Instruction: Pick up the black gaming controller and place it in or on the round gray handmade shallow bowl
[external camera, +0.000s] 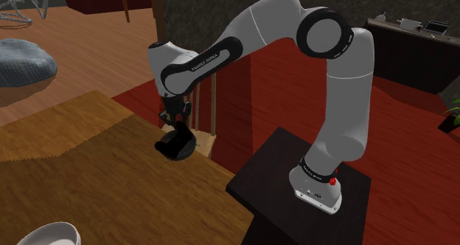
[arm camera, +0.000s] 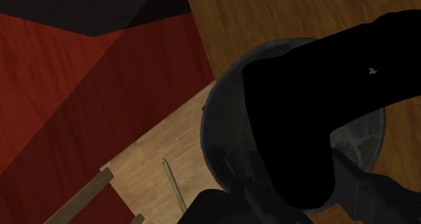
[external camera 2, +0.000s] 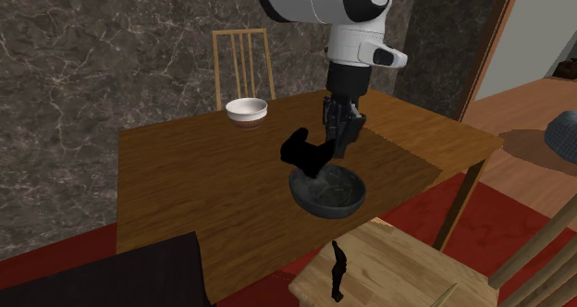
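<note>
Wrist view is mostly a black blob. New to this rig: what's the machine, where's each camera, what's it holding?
It is a simulated white Franka arm on a dark box stand. The shoulder view looks from beside the stand; the second exterior view looks over the wooden table from beside the near chair; the wrist view looks along the gripper. The blob is the black gaming controller, clasped by the gripper and hanging just over the round gray bowl. A white bowl also stands on the table.
</note>
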{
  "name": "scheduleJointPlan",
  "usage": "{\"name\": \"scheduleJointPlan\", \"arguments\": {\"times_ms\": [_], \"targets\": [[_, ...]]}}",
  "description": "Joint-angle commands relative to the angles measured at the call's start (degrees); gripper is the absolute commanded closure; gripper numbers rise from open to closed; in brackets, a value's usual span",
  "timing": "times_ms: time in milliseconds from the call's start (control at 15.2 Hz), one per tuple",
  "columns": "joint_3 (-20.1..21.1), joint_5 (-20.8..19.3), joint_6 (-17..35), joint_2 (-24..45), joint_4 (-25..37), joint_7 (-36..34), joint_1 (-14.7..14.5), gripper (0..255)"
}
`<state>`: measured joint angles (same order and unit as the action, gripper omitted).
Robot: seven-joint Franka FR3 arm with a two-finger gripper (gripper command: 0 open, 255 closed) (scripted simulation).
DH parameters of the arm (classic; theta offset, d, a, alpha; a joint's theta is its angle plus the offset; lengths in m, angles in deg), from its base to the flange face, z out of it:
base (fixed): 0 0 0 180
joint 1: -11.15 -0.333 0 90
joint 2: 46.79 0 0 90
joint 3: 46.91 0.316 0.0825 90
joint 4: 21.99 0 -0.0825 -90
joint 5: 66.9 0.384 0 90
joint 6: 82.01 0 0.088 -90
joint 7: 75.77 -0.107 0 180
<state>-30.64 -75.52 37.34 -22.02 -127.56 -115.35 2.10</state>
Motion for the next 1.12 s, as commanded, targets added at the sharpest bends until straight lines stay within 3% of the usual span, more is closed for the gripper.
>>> {"name": "scheduleJointPlan", "arguments": {"times_ms": [0,132,1056], "targets": [[-0.9,-0.3,-0.7,1.0,1.8,2.3,1.4,255],[-1.6,-0.5,-1.4,2.0,3.6,4.3,2.7,255],[-2.8,-2.6,6.3,8.6,2.3,3.0,1.9,255]]}}
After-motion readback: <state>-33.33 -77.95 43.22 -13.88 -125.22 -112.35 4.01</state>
